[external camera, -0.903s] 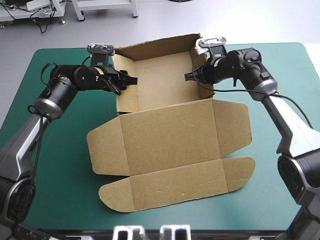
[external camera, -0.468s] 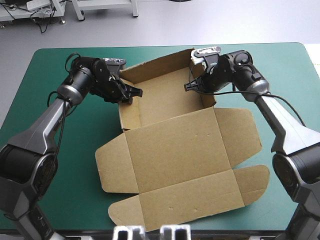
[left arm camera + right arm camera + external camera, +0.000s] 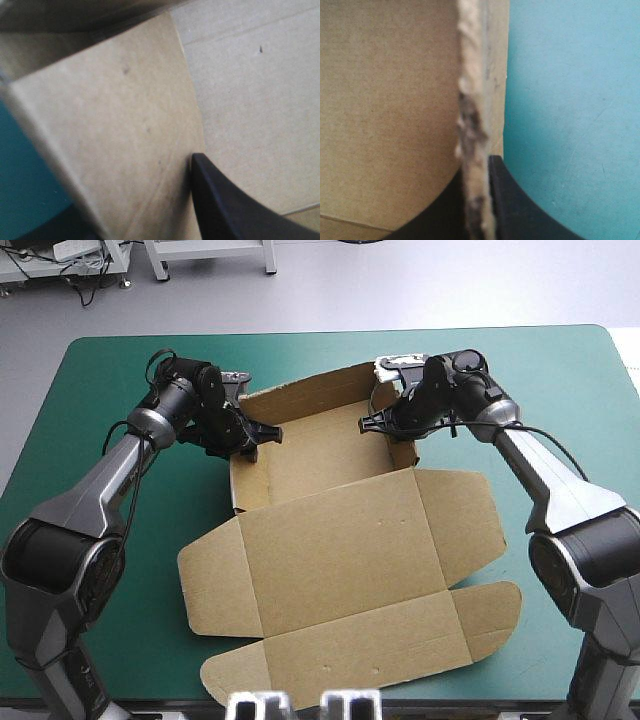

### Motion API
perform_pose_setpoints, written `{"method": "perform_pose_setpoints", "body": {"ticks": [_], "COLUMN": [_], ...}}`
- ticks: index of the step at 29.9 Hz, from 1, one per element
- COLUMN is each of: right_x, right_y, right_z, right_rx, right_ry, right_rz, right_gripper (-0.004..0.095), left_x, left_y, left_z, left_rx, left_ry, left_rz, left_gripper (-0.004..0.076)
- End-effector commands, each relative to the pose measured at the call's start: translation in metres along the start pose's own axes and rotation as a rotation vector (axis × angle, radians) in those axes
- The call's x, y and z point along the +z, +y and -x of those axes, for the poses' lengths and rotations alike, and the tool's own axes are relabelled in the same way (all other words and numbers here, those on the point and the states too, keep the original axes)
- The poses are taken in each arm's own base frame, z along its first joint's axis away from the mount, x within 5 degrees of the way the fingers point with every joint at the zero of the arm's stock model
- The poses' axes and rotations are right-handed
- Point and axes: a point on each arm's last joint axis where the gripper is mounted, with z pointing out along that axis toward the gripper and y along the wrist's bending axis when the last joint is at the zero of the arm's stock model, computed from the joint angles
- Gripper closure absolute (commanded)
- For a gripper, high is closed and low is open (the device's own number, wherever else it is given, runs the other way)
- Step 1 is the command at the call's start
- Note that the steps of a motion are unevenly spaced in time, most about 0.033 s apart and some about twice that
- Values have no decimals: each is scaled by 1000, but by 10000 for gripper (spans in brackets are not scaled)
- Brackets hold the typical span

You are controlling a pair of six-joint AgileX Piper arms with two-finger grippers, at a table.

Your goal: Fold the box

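The raised left wall [image 3: 237, 485] of the cut brown-board box [image 3: 320, 455], set mid-table with its lid [image 3: 340, 530] flat toward the near edge, is straddled by the left gripper [image 3: 262, 433], its black fingers [image 3: 225, 210] half open. The right wall [image 3: 408, 452] is pinched by the right gripper [image 3: 375, 423]. The board could be torn or skewed by uneven pulls.

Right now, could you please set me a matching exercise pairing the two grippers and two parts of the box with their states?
1. left gripper
2. right gripper
3. box lid
4. box's far wall

A. lies flat, spread open
B. jaws shut on the right side wall
C. stands upright
D. jaws half open around the left side wall

Pairs: 1-D, 2-B, 3-A, 4-C.
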Motion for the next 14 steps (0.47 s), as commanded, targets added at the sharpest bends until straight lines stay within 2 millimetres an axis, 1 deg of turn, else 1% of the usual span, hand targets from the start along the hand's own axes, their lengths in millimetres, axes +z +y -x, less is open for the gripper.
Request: {"method": "perform_pose_setpoints", "body": {"ticks": [1, 5, 9, 10, 14], "right_x": [-37, -37, -37, -37, -32], "right_y": [15, 3, -13, -13, -14], "right_z": [13, 9, 4, 3, 1], "right_rx": [52, 12, -42, -49, -54], "right_ry": [-158, -101, -33, -25, 14], "right_rz": [113, 61, -33, -39, -31], "right_gripper": [932, 932, 932, 932, 932], "left_x": [-29, -29, -28, -27, -12], "left_y": [-15, -16, -17, -17, -18], "left_z": [1, 4, 9, 10, 10], "left_rx": [-4, 45, 61, 66, 96], "left_ry": [-89, -125, -174, -173, -80], "left_rz": [-92, -101, -108, -107, -91], "left_gripper": [522, 732, 734, 734, 734]}}
